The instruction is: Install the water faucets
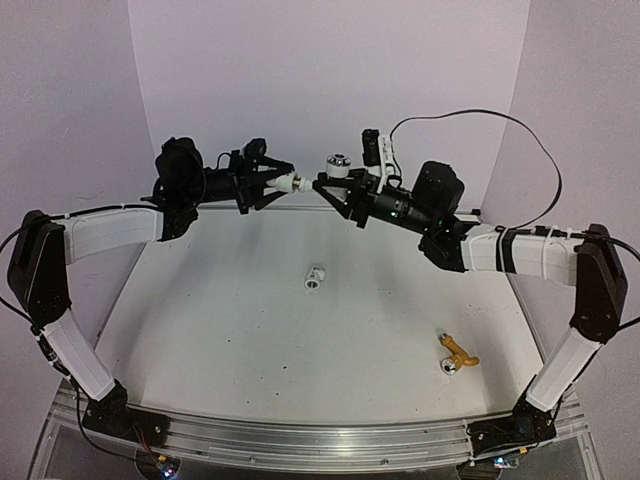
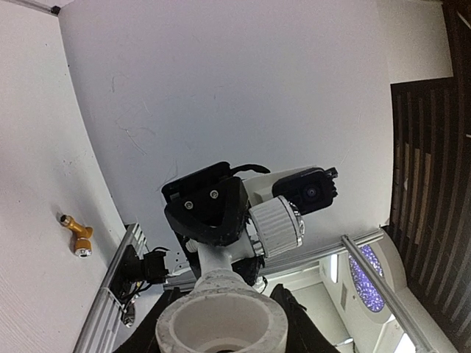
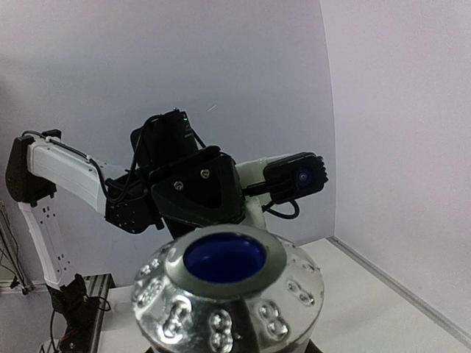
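Right hand (image 1: 328, 186) pinches white faucet (image 1: 340, 163) mid-air, end-on to white fitting (image 1: 286, 183) pinched by left hand (image 1: 270, 182). Yellow-gold faucet (image 1: 458, 353) lies on bench (image 1: 200, 320), right side. Likely light, rigid, slick; grip the body, not the spout.

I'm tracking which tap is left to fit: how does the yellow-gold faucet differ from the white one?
The yellow-gold faucet lies loose on the table; the white faucet is raised, gripped by the right gripper. The yellow-gold faucet is near the right arm's base; the white faucet faces the white fitting in the left gripper. Colour differs: gold against white. Both have a silvery end.
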You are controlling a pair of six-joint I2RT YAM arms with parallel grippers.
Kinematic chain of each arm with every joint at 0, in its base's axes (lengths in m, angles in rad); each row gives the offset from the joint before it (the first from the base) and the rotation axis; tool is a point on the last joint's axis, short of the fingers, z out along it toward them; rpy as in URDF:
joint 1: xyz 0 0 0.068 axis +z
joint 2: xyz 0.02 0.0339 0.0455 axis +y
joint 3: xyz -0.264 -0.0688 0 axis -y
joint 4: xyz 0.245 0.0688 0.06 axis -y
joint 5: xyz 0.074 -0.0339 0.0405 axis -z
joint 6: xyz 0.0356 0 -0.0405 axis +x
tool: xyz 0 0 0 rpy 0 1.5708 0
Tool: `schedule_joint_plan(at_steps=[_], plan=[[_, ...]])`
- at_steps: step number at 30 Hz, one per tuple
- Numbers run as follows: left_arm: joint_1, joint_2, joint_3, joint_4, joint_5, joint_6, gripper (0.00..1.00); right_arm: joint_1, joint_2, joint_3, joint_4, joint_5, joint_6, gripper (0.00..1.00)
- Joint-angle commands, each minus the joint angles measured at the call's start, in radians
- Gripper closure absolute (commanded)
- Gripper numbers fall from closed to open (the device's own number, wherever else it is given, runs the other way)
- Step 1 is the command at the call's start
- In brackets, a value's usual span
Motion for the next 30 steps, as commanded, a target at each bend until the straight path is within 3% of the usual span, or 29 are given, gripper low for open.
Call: schedule_joint_plan(at_steps=[1,14,22,30], plan=[[-0.06,-0.033,0.021,0.02,0.074,0.122,1.0,0.028,0.047,0.086,0.106,-0.051,0.153,1.0],[-0.059,-0.033,0.024,0.019,0.124,0.498,1.0,0.025,0.152,0.203,0.149,-0.119,0.525,1.0],[-0.059,-0.04,-0.005,0.013,0.111,0.916,1.0,0.022,0.209,0.274,0.155,-0.137,0.882,1.0],[-0.041,0.01,0.031,-0.037,0.377,1.352,1.0,0.022,0.256,0.323,0.158,-0.252,1.249,1.0]])
